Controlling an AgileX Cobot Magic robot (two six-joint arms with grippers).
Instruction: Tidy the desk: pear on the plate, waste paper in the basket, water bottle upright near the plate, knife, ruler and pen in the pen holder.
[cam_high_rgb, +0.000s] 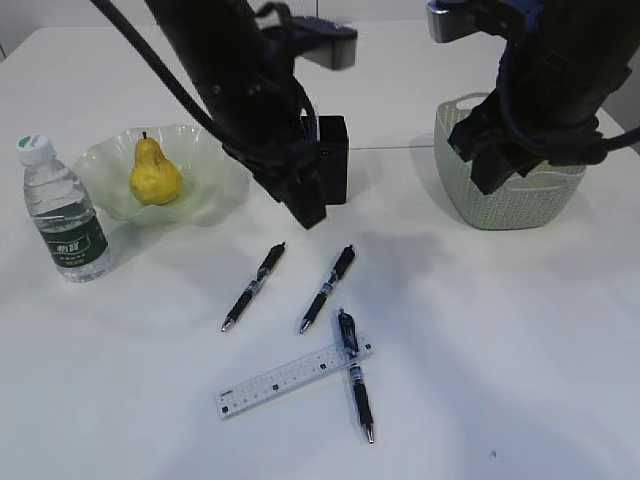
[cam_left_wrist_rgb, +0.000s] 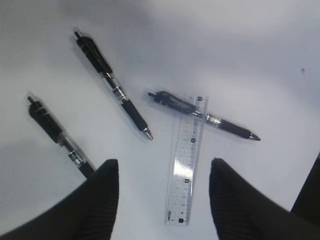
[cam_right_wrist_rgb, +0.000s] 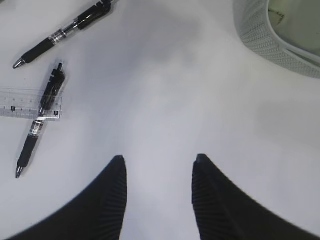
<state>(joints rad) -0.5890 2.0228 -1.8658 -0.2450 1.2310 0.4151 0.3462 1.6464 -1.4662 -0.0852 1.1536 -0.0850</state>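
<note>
Yellow against pale green, the pear (cam_high_rgb: 153, 173) sits on the plate (cam_high_rgb: 215, 190) at the upper left of the exterior view, and the water bottle (cam_high_rgb: 63, 212) stands upright just beside that plate, so those two jobs look finished. No waste paper shows on the desk (cam_high_rgb: 500, 350); whether it lies in the basket (cam_high_rgb: 500, 205) at the upper right cannot be told.

What remains is the stationery. Three pens lie low in the centre: the left pen (cam_high_rgb: 254, 286), the middle pen (cam_high_rgb: 327, 288) and a third pen (cam_high_rgb: 354, 375) lying across the ruler (cam_high_rgb: 290, 378). No knife is visible. The pen holder (cam_high_rgb: 331, 158) stands behind the left arm.

The left gripper (cam_left_wrist_rgb: 164, 200) hangs wide open and empty above the ruler; the right gripper (cam_right_wrist_rgb: 159, 197) is also spread and empty, over bare desk near the basket.
</note>
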